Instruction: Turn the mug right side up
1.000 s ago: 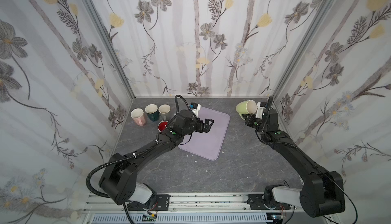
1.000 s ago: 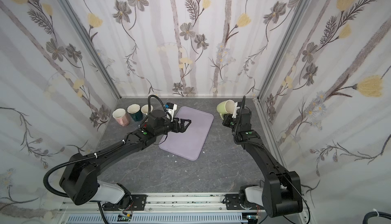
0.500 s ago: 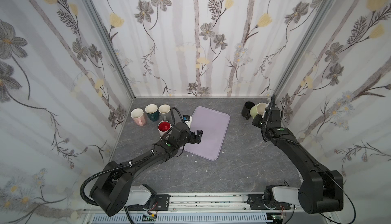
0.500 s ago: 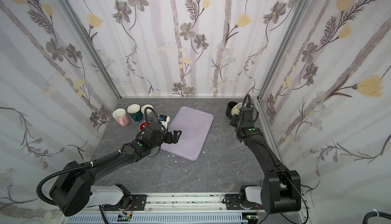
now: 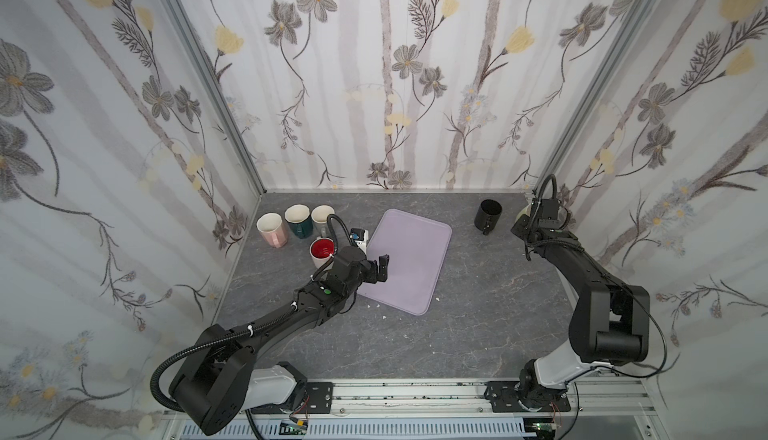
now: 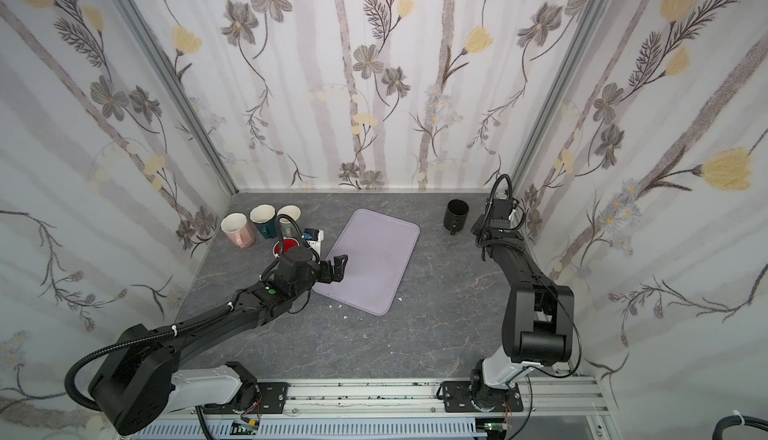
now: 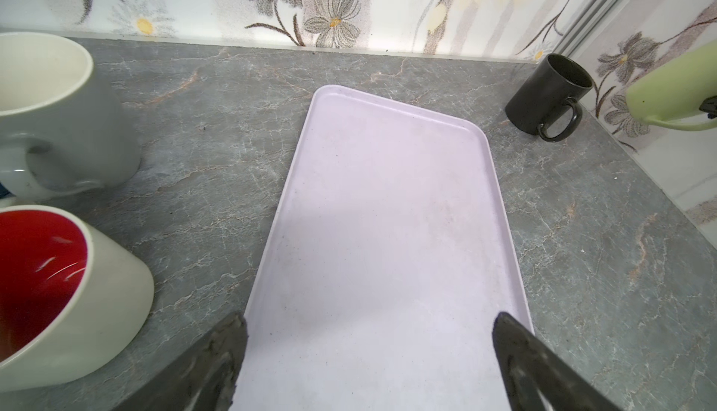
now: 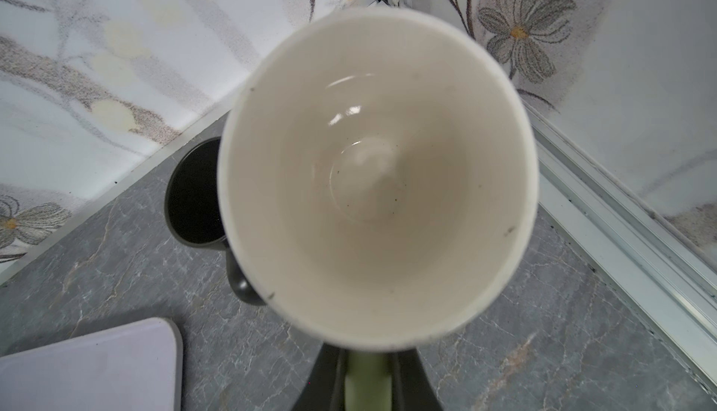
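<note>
While my right gripper [image 8: 368,384] is clenched on the handle of the green mug [image 8: 376,180], the mug hangs just beside the black mug [image 8: 194,195], and it seems lifted and tilted. I judge it stiff, glazed, slippery and breakable, and heavy for a handle hold, so it may swing. My left gripper [image 7: 368,331] is spread and holds nothing, well apart from the black mug.

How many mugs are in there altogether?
6: a pink mug, teal mug, grey mug and red-lined mug clustered back left; a black mug back right; a green mug gripped by the right end effector.
</note>
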Action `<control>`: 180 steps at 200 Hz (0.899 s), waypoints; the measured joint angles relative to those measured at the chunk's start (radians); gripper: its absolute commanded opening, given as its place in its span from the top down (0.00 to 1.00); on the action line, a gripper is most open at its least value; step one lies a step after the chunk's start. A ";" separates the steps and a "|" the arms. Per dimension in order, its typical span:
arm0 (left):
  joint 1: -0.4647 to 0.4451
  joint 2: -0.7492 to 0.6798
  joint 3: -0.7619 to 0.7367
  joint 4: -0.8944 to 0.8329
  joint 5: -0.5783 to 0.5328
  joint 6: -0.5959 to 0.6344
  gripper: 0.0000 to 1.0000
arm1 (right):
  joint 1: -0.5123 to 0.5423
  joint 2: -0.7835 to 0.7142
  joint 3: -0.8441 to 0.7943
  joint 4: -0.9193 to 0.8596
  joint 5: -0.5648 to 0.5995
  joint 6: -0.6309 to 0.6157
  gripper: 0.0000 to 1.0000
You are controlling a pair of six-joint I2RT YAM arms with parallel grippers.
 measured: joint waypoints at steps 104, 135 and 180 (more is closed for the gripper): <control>0.002 -0.035 -0.011 0.014 -0.027 0.000 0.00 | -0.005 0.294 0.305 -0.079 -0.014 0.000 1.00; 0.002 -0.035 -0.012 0.015 -0.033 0.000 0.00 | -0.005 0.330 0.324 -0.098 0.013 -0.004 1.00; 0.004 -0.035 -0.012 0.015 -0.033 -0.001 0.00 | -0.005 0.362 0.330 -0.128 0.021 -0.006 0.95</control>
